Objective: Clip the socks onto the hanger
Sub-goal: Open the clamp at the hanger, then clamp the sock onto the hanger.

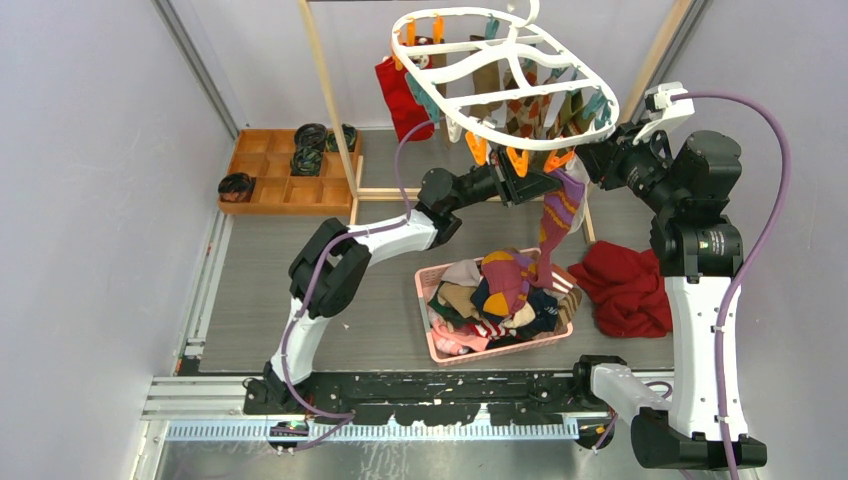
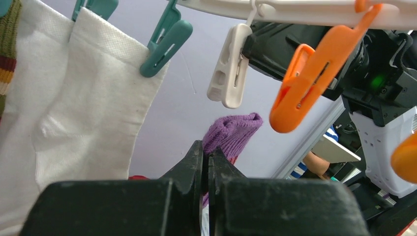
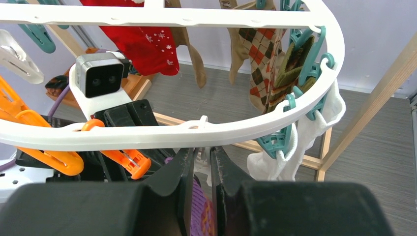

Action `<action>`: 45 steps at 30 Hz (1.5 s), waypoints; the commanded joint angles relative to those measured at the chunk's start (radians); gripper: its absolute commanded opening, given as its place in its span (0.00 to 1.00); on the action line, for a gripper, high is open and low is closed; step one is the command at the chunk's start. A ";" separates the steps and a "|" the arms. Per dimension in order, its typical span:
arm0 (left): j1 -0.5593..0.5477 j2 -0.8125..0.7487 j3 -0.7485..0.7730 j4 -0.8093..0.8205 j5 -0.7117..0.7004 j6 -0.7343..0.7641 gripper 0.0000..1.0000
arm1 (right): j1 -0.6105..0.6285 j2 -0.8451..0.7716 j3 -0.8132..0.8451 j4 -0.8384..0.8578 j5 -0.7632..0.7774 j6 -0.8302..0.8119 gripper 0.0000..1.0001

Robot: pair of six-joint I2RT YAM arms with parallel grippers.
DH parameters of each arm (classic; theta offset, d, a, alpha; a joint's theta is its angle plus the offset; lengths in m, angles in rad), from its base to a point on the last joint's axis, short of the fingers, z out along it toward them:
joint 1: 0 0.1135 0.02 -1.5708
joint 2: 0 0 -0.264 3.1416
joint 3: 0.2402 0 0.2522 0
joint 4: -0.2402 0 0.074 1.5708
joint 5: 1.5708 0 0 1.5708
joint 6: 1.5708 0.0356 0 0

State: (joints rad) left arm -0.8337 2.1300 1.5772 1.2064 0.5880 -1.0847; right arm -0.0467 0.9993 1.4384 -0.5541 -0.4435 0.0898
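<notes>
The white oval hanger (image 1: 505,75) hangs at the back with orange and teal pegs; several socks are clipped along its far side (image 3: 263,54). My left gripper (image 1: 545,185) (image 2: 206,157) is shut on the top of a purple striped sock (image 1: 560,215) (image 2: 231,132), which dangles below the ring's near edge. The sock's cuff sits just under a white peg (image 2: 228,73) and beside an orange peg (image 2: 314,83). My right gripper (image 1: 585,162) (image 3: 201,152) is under the ring, its narrow jaws closed on that white peg, the purple sock (image 3: 199,206) below them.
A pink basket (image 1: 425,290) with several loose socks stands under the hanger. A red cloth (image 1: 625,285) lies to its right. A wooden tray (image 1: 290,190) with black rolls is at the back left. Wooden rack posts (image 1: 325,100) flank the hanger. A white sock (image 2: 83,98) hangs from a teal peg (image 2: 164,44).
</notes>
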 commanded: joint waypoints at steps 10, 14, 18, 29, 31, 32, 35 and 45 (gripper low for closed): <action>0.013 0.010 0.074 -0.106 -0.006 -0.010 0.00 | 0.005 -0.005 0.035 0.013 -0.022 0.012 0.14; 0.013 0.010 0.085 -0.098 -0.003 -0.022 0.00 | 0.005 -0.008 0.029 0.011 -0.016 0.004 0.14; 0.014 0.010 0.089 -0.084 -0.002 -0.037 0.00 | 0.005 -0.008 0.026 0.010 -0.008 -0.003 0.14; 0.016 0.004 0.114 -0.135 -0.019 -0.038 0.00 | 0.005 -0.010 0.024 0.007 -0.014 -0.004 0.14; 0.018 0.004 0.117 -0.156 -0.025 -0.035 0.00 | 0.005 -0.011 0.024 0.006 -0.016 -0.006 0.14; 0.018 0.004 0.119 -0.166 -0.029 -0.034 0.00 | 0.005 -0.010 0.024 0.005 -0.016 -0.007 0.14; 0.019 0.002 0.124 -0.194 -0.038 -0.031 0.00 | 0.005 -0.012 0.024 0.003 -0.016 -0.006 0.14; 0.024 0.001 0.138 -0.197 -0.044 -0.053 0.00 | 0.005 -0.012 0.021 -0.006 -0.011 -0.023 0.14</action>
State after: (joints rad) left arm -0.8196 2.1410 1.6680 0.9821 0.5507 -1.1236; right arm -0.0467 0.9993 1.4384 -0.5621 -0.4545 0.0818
